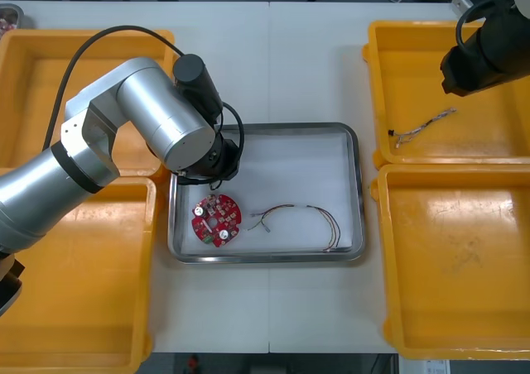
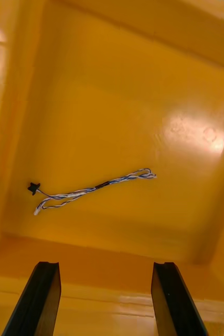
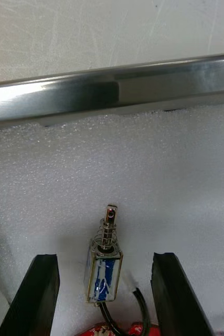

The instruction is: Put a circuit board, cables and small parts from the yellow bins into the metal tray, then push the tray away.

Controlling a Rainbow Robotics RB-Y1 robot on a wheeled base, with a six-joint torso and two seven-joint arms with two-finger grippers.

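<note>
Left wrist view reveals a small metal part (image 3: 105, 270) within the spread left gripper (image 3: 105, 257); the right gripper (image 2: 105, 265) is spread too.

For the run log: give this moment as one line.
left gripper: open over metal tray, small metal part between fingers | right gripper: open above twisted blue and white cable in yellow bin

Your silver left arm (image 1: 149, 117) bends in from the left, wrist (image 1: 207, 155) pointing down near mid-scene, black two-finger left gripper (image 3: 105, 256) spread wide with both fingers apart, and your dark right arm (image 1: 489, 47) sits far right rear, black two-finger right gripper (image 2: 105, 265) likewise spread wide.
</note>
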